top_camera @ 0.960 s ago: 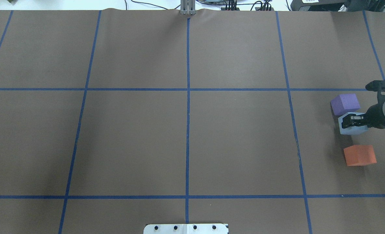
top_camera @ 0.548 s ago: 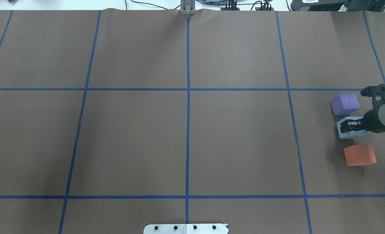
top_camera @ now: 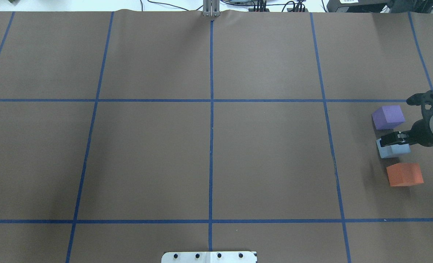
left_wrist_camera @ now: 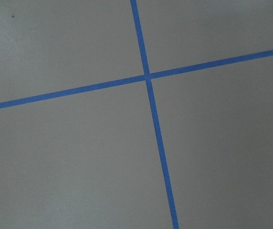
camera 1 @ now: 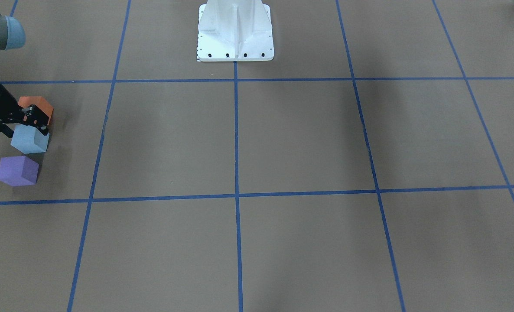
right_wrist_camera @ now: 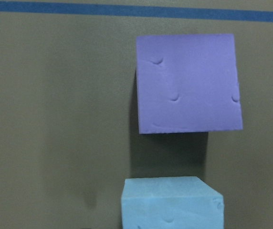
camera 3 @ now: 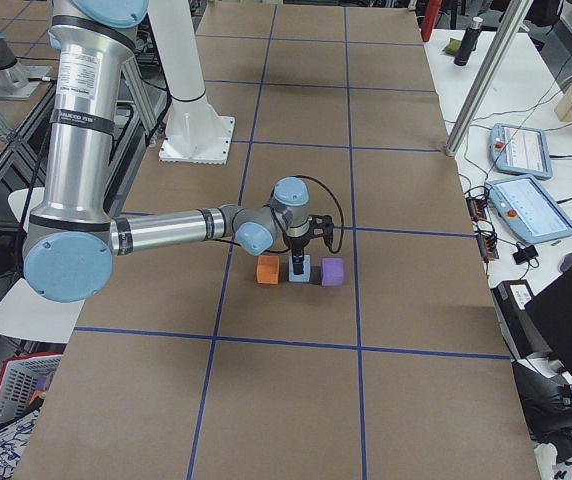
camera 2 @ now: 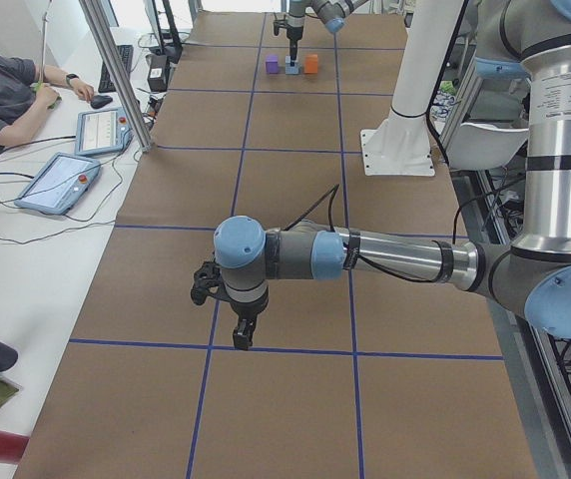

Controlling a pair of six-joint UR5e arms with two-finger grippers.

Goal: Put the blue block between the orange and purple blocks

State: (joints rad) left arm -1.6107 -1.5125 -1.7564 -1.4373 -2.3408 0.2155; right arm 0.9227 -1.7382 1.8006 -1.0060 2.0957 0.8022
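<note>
The blue block point(top_camera: 393, 150) rests on the table between the purple block point(top_camera: 388, 117) and the orange block point(top_camera: 404, 174), near the right edge. My right gripper point(top_camera: 393, 138) hangs just over the blue block's far side and looks open, apart from it. The front-facing view shows the same row: orange point(camera 1: 40, 106), blue point(camera 1: 29, 139) and purple point(camera 1: 17, 170), with the gripper point(camera 1: 34, 120) above the blue block. The right wrist view shows the purple block point(right_wrist_camera: 189, 83) and the blue block point(right_wrist_camera: 170, 202). My left gripper point(camera 2: 241, 339) points down over the table; I cannot tell if it is open.
Blue tape lines point(top_camera: 211, 109) divide the brown table cover into squares. The white robot base plate point(camera 1: 235, 30) stands at the robot's side. The left arm point(camera 2: 365, 257) reaches across the table's left end. Tablets point(camera 3: 526, 205) lie on a side desk.
The blue block came down from the air onto the table between the other two. My right gripper has let it go and risen slightly.
</note>
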